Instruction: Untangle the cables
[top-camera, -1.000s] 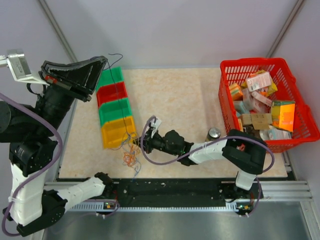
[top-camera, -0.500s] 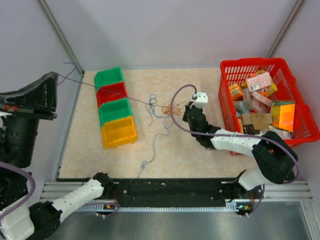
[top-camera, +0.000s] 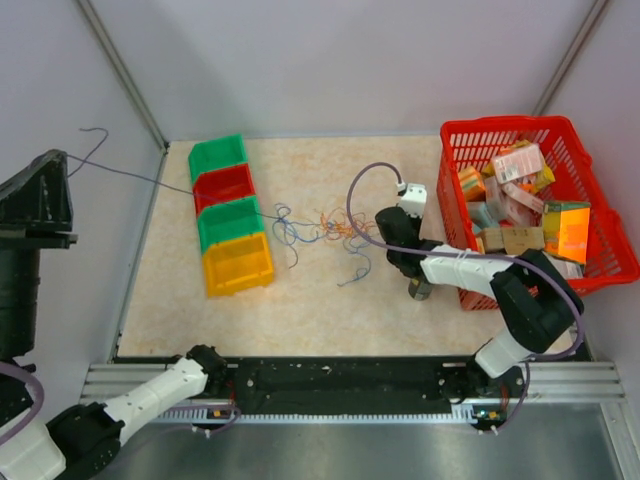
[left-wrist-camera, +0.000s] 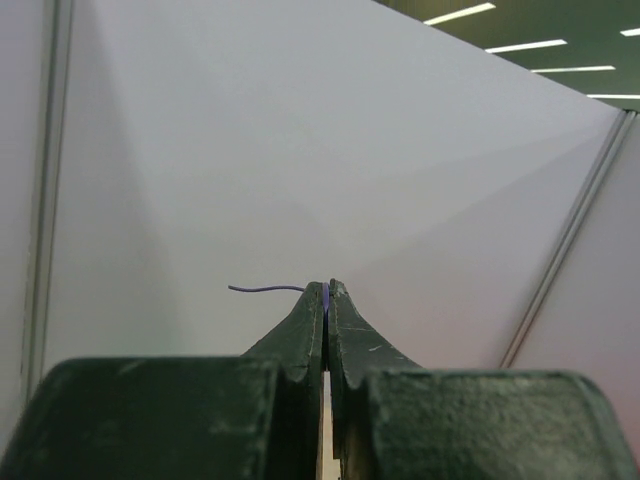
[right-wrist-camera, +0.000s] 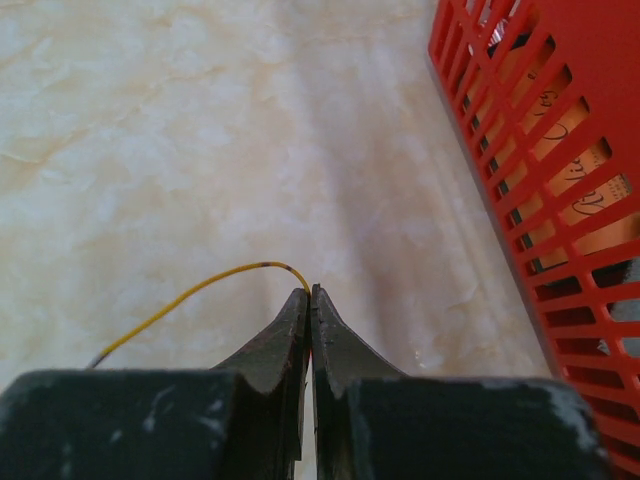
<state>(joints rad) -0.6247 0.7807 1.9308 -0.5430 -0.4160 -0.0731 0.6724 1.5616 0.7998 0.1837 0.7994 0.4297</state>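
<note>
The cables (top-camera: 322, 230) are a loose tangle of thin blue, orange and yellow wires on the table, right of the bins. My left gripper (top-camera: 60, 160) is raised at the far left and shut on a purple wire (top-camera: 150, 181), which runs taut over the bins into the tangle. In the left wrist view the jaws (left-wrist-camera: 326, 288) pinch that purple wire (left-wrist-camera: 265, 289), whose free end sticks out left. My right gripper (top-camera: 385, 228) is at the tangle's right edge. It is shut (right-wrist-camera: 310, 292) on a yellow-orange wire (right-wrist-camera: 200, 287) low over the table.
Four bins stand in a row at the left: green (top-camera: 218, 155), red (top-camera: 225, 185), green (top-camera: 230, 222), yellow (top-camera: 237, 263). A red basket (top-camera: 500, 126) full of packets is at the right and shows in the right wrist view (right-wrist-camera: 520, 150). A small can (top-camera: 420, 291) stands under my right forearm.
My right gripper carried the tangle from beside the yellow bin to mid-table, then drifted slightly right. My left gripper swung left with the purple wire, and the tangle has stretched out.
</note>
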